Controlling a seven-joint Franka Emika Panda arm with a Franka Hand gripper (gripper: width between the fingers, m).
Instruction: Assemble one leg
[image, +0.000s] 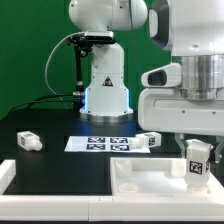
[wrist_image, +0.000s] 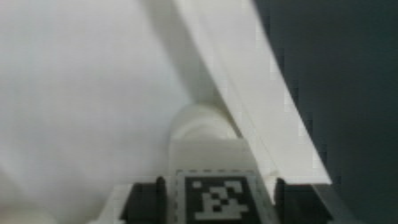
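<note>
A leg (image: 197, 160) stands upright over the panel (image: 140, 180), marker board (image: 100, 144) beyond.

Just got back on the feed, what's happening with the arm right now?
The gripper is shut on one leg, holding it upright over the white square panel at the exterior view's right. The wrist view shows the leg's end near the panel's raised rim; contact can't be judged. Two more legs lie loose on the black table: one at the exterior view's left, one beside the marker board.
</note>
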